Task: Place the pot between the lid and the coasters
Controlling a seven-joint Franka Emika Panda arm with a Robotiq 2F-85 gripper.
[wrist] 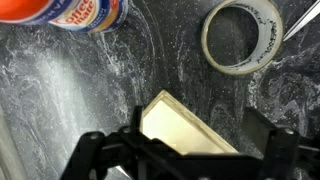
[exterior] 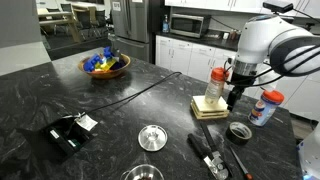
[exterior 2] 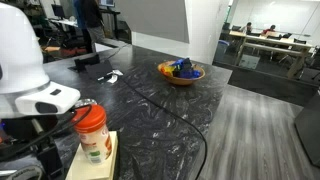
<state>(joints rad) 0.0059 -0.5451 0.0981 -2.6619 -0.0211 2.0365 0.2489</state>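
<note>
Gripper [exterior: 234,98]: hangs open, fingers spread wide with nothing clasped between them, just beside the coasters [exterior: 210,108], on the stack's side toward a red-lidded canister [exterior: 267,107]. Appears in the wrist view as gripper [wrist: 180,140] framing one pale corner of the coasters [wrist: 185,122] underneath; cannot tell whether touching the wood or hovering clear of it.

Pot [exterior: 142,173]: sits on the dark stone counter [exterior: 40,90], well apart from the coasters and cut off by the lower edge of an exterior view, showing only a shiny rim. Lies on the far side of the coasters from the gripper, with the stack roughly between the two, so well apart from the fingers. Rests near the lid [exterior: 152,137], farther from the coasters than the lid, not in the gap between lid and stack.

Lid: lies flat, knob up, apart from the coasters on their pot side.

Bottle [exterior: 215,88] with an orange cap: stands upright on top of the coasters, visible in both exterior views, again as bottle [exterior 2: 92,135] on the coasters [exterior 2: 98,165].

Tape roll [exterior: 239,131]: lies flat near the coasters, on the gripper's side; shows in the wrist view as tape roll [wrist: 242,37], just beyond the stack's corner, with the canister [wrist: 80,12] at the frame's top edge.

Wooden bowl [exterior: 105,66] of bright items: sits well apart from the coasters; also seen as wooden bowl [exterior 2: 181,72]. Black cable [exterior: 150,88]: runs across the counter between bowl and coasters.
</note>
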